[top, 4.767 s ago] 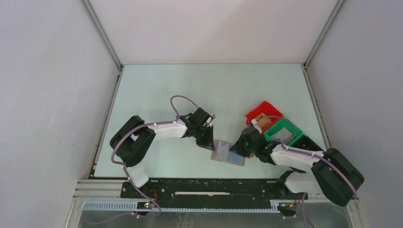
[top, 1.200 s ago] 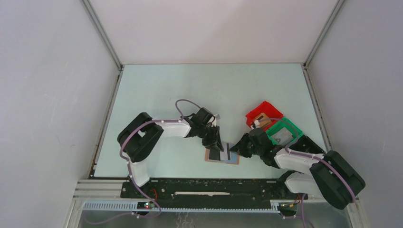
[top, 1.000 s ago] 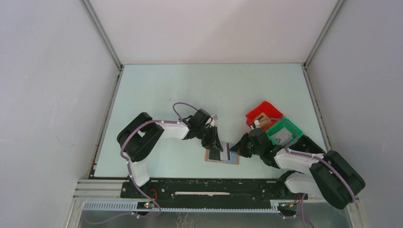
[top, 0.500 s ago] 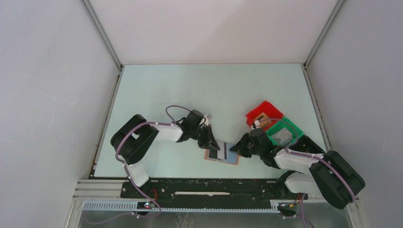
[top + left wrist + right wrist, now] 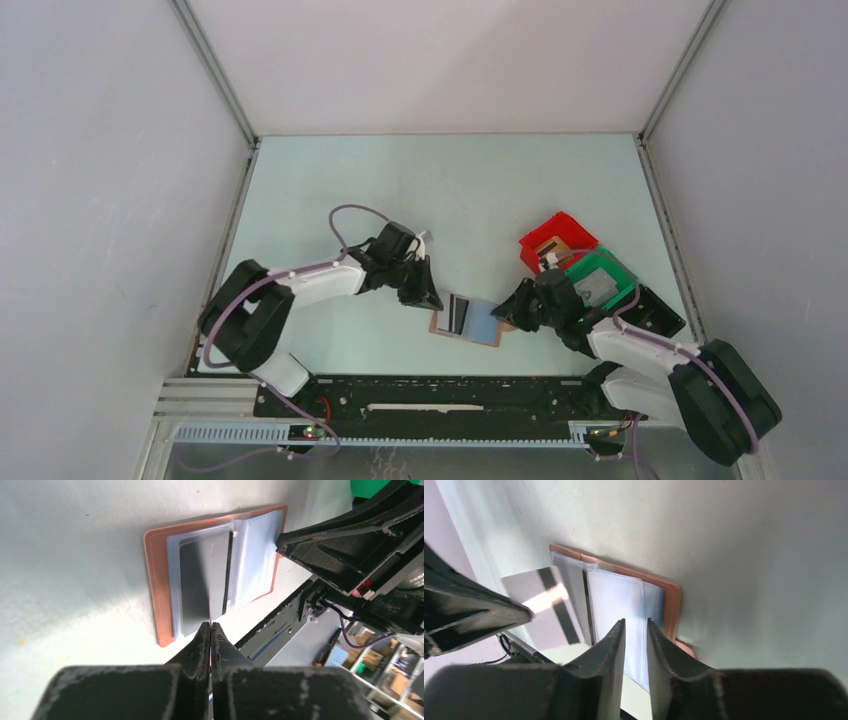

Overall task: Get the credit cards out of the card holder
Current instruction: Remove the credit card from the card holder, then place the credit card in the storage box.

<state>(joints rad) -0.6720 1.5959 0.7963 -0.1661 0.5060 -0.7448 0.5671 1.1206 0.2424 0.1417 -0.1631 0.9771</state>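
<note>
Left gripper point(image 5: 210, 625), pressed together, pinches a silver card point(image 5: 202, 587) to draw it from the card holder point(image 5: 156, 595), which lies open at the table's point(image 5: 400, 180) six o'clock. My right gripper point(image 5: 634, 625), slightly spread, apparently steadies its three o'clock panel.

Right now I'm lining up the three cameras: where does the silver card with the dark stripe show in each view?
Top external: the card sits low centre, over the card holder's left half, at the left hand's tip.
Left wrist: card in mid-frame, just above the hand's closed tip.
Right wrist: card left of centre, tilted up off the holder.
Shared landmark: the holder's tan border, seen in all three.
</note>
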